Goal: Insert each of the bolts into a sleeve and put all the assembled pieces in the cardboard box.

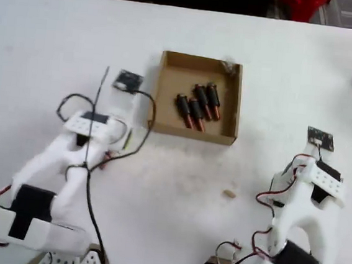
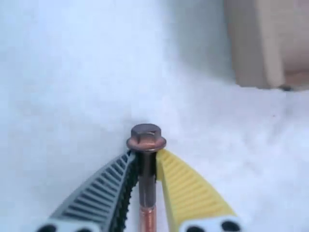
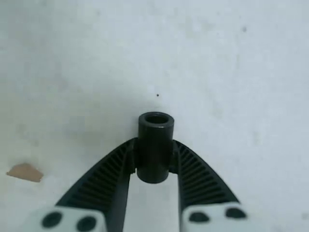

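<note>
I read left claw (image 2: 146, 157) pinching the bolt (image 2: 146, 138) below its head, over the desk (image 1: 178, 170) near the cardboard box (image 1: 188, 132) | right claw (image 3: 154, 145) clamped around the black sleeve (image 3: 155, 128) | four assembled pieces (image 1: 198, 105) lying inside the box.

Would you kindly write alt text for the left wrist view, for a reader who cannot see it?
The left claw is shut on a copper-coloured bolt, gripping its shank between a dark finger and a yellow one, with the hex head just beyond their tips. Behind it lies the white table, and a corner of the cardboard box stands farther off.
</note>
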